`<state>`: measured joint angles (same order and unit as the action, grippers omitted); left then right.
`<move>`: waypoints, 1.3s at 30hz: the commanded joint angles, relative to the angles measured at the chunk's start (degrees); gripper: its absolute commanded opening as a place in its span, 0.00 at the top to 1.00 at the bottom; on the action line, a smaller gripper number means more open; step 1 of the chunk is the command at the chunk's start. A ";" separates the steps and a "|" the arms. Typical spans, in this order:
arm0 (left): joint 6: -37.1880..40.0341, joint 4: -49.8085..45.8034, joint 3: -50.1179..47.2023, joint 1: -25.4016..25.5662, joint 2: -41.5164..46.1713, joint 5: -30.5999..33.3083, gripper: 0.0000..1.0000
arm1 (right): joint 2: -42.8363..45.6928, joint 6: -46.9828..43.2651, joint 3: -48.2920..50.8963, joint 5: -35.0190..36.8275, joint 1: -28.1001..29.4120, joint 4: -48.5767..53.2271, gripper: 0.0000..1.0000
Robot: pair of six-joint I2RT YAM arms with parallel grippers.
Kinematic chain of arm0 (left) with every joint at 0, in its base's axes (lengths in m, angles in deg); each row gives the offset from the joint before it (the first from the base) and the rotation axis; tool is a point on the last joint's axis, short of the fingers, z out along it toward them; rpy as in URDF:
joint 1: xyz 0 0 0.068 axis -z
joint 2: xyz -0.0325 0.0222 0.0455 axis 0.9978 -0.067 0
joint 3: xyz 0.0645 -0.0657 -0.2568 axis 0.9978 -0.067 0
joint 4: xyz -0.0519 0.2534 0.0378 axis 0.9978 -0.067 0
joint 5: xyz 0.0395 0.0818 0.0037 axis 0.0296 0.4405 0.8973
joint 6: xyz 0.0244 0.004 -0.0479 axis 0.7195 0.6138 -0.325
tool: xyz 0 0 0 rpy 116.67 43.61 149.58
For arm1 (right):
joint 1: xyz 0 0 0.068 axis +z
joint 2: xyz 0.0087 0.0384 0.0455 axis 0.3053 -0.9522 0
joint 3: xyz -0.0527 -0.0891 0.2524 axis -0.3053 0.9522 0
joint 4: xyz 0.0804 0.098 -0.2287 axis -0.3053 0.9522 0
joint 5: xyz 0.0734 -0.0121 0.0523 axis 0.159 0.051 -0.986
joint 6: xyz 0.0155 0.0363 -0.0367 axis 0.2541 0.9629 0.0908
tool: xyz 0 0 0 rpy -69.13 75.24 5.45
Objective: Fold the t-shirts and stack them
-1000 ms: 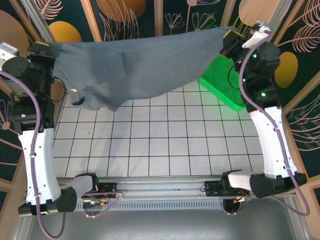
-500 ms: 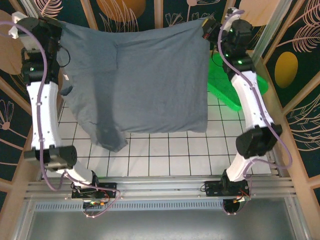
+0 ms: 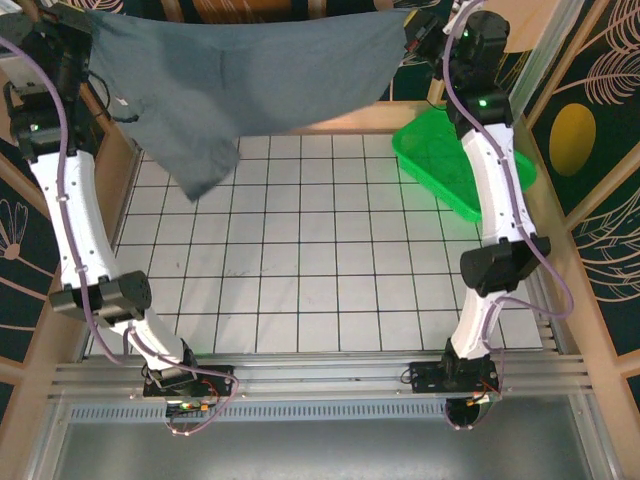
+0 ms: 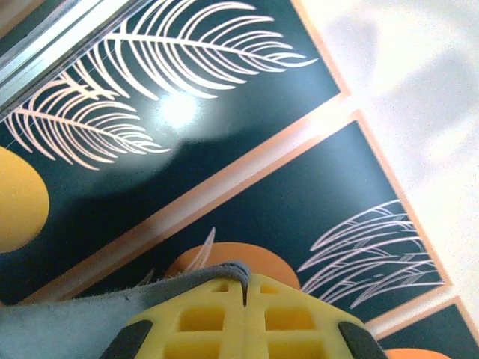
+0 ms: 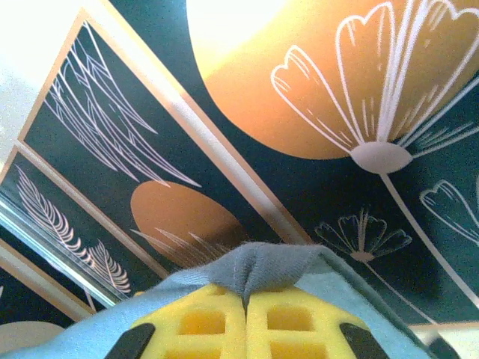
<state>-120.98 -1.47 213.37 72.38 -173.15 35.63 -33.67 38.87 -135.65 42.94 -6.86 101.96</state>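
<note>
Two grippers: the left gripper (image 4: 245, 288) and the right gripper (image 5: 245, 299) are each pinching a bunched edge of cloth between closed yellow pads, with nothing but fabric between the jaws.
Shirt position: the t-shirt (image 3: 250, 75) is hanging in the air, stretched between the two arms held high, and is spanning the 11-to-1 o'clock band of the top view, off the tiled table (image 3: 330, 260).
Droop: one loose part is sagging toward 10 o'clock, its lowest tip dangling above the tiles near the left arm.
Step in hand: the arms are apparently spreading the garment wide before laying it down; folding is not yet begun and no stack is forming.
Next move: it is calling for both arms to come down together toward 6 o'clock with even tension, so the cloth lands flat and the sagging part is not tucking under.
Cloth: soft, matte, slate blue-grey fabric is draping in shallow folds, with a faint crease running down near the middle.
Pads: yellow blocks, latticed with square hollows, are looking rubbery.
Basket: a green basket (image 3: 455, 165) of mesh plastic is sitting at 2 o'clock beneath the right arm.
Table surface: white squares with dark grid lines are looking hard and smooth.
</note>
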 commanded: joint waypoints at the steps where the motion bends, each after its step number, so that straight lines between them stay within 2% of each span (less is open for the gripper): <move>1: 0.80 2.10 -8.43 -0.35 10.02 0.77 1.00 | 8.68 -1.68 9.23 5.51 -0.60 0.19 1.00; 6: -2.63 1.51 -40.46 -0.36 27.26 3.66 1.00 | 22.63 -1.72 36.05 12.26 -0.60 -0.91 1.00; 8: -5.13 -1.85 -52.57 -0.35 33.18 4.18 1.00 | 27.88 -0.62 47.24 14.70 -0.61 -0.31 1.00; 11: -7.20 -5.86 -68.12 -0.37 39.25 2.47 1.00 | 32.70 1.55 62.88 14.44 -0.60 -0.37 1.00; 12: -7.35 -6.34 -73.19 -0.30 40.90 2.31 0.93 | 33.14 2.13 67.12 13.63 -0.61 -0.23 0.93; 14: -6.13 -6.64 -81.14 -0.36 42.70 3.30 0.67 | 32.53 2.38 72.62 11.84 -0.70 0.56 0.64; 15: -5.19 -6.88 -84.06 -0.31 42.72 3.91 0.56 | 31.71 2.15 74.43 10.89 -0.61 0.99 0.52; 17: -3.38 -6.64 -87.36 -0.32 41.50 3.98 0.48 | 29.74 1.55 75.17 10.62 -0.60 3.53 0.42; 22: -1.82 -7.83 -88.76 -0.07 37.05 0.32 0.44 | 25.86 -0.54 72.88 11.15 -0.56 8.26 0.40; 25: 1.61 -14.09 -87.13 2.40 33.20 0.20 0.46 | 25.28 -1.49 72.03 12.10 0.52 9.14 0.41; 28: 4.28 -16.66 -88.37 9.44 30.55 0.77 0.51 | 24.85 -2.40 71.06 14.01 2.60 10.31 0.42; 31: 3.93 -12.77 -91.53 21.21 28.31 -0.92 0.55 | 24.50 -2.76 70.52 14.61 4.96 10.43 0.42; 34: 3.65 -12.62 -91.48 34.35 23.87 0.98 0.58 | 23.73 -2.80 69.79 14.79 7.38 10.69 0.42; 37: 3.88 -16.30 -91.02 43.58 19.90 4.13 0.57 | 23.17 -2.98 68.93 16.00 9.25 11.30 0.43; 39: 3.48 -17.65 -91.56 47.70 19.30 5.29 0.53 | 23.16 -2.81 68.76 16.06 9.77 11.27 0.42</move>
<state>-118.12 -14.50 122.49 116.64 -153.37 37.66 -10.13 37.12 -64.94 57.08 2.32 111.45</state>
